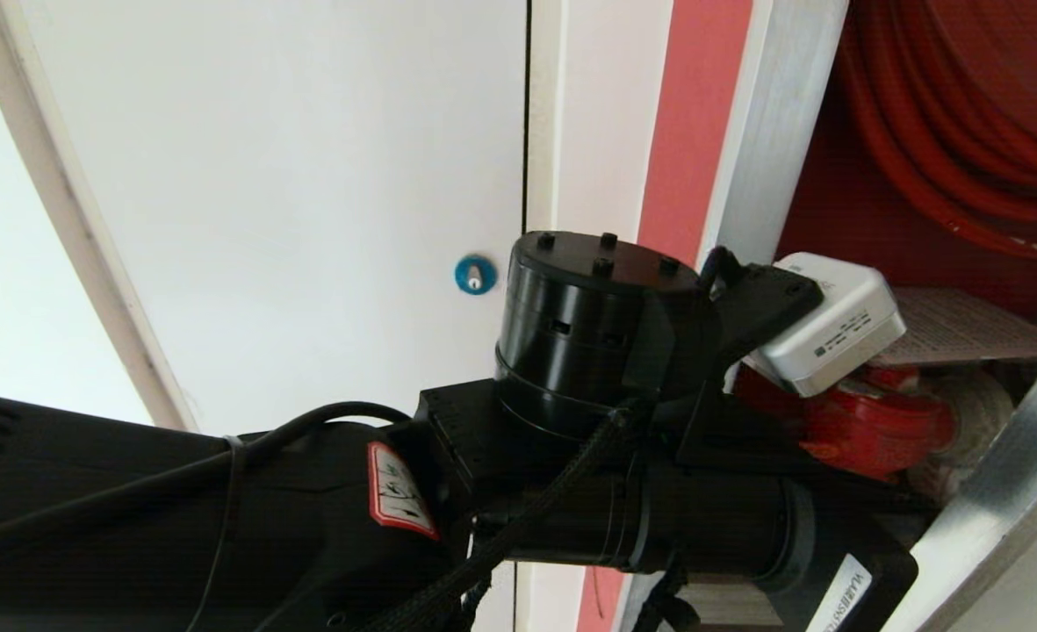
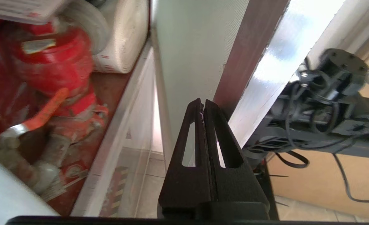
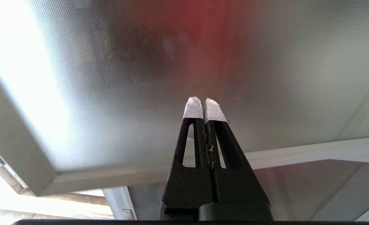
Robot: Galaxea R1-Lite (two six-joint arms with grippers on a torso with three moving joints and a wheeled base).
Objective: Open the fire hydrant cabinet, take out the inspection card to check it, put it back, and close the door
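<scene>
Big and black, the left arm (image 1: 571, 456) fills the low part of the head view and reaches toward the fire hydrant cabinet (image 1: 773, 149), which stands open on the right. Inside the cabinet you can see the red hose reel (image 1: 966, 132), the red hydrant valve (image 1: 878, 421) and a bit of the white rolled hose (image 1: 975, 421). The inspection card (image 1: 966, 325) lies flat just above the valve, behind the arm's small white camera box (image 1: 834, 325). To the left is a plain white panel with a blue round lock (image 1: 474, 275). In the left wrist view, the left gripper (image 2: 202, 104) has its fingers pressed together with nothing between them, close to the door's (image 2: 265, 78) shiny silver edge. In the right wrist view, the right gripper (image 3: 204, 103) is pressed together too, holding nothing, and points at the door's tinted glass.
</scene>
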